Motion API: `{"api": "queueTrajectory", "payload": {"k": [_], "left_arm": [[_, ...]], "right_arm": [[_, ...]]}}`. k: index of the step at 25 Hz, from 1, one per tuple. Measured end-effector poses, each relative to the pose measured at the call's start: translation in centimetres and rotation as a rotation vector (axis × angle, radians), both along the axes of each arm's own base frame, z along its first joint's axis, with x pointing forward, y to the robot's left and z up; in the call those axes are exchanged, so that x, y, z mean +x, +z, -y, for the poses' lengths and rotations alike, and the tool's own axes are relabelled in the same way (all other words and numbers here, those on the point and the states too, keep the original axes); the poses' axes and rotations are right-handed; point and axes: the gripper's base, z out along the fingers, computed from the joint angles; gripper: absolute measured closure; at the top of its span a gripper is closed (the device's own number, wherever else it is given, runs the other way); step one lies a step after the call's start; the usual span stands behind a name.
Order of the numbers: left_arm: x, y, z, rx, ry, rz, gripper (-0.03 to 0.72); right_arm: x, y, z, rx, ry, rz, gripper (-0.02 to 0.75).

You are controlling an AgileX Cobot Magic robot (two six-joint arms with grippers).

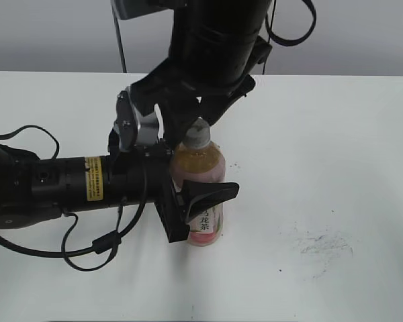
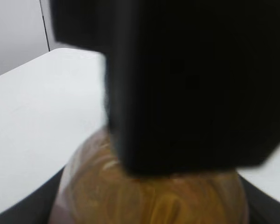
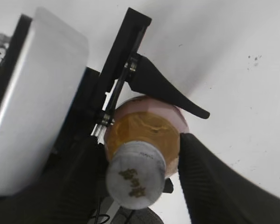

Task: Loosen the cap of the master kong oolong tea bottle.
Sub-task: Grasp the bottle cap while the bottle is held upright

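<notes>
Exterior view: bottle (image 1: 200,176) label shows black Chinese characters; cap (image 1: 197,133) white.

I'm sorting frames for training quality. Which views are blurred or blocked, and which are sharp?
Left wrist view: a dark out-of-focus mass fills most of the frame, the bottle below it blurred. Right wrist view: the cap slightly soft, the table specks crisp. Exterior view: sharp and evenly lit, though an arm hides a little of the cap.

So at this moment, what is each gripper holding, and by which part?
The left gripper holds the master kong oolong tea bottle around its lower, labelled body. The right gripper's fingers flank the cap, but a closed hold on it cannot be told.
</notes>
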Motion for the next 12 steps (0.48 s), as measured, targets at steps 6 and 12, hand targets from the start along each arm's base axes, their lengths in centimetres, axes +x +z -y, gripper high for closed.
{"api": "queueTrajectory", "payload": {"k": [6, 12], "left_arm": [[-0.01, 0.0, 0.0, 0.0, -0.001, 0.0, 0.241], [-0.01, 0.0, 0.0, 0.0, -0.001, 0.0, 0.241]], "right_arm": [[0.03, -0.09, -0.02, -0.001, -0.007, -0.003, 0.381], [0.04, -0.09, -0.02, 0.0, -0.014, -0.004, 0.351]]}}
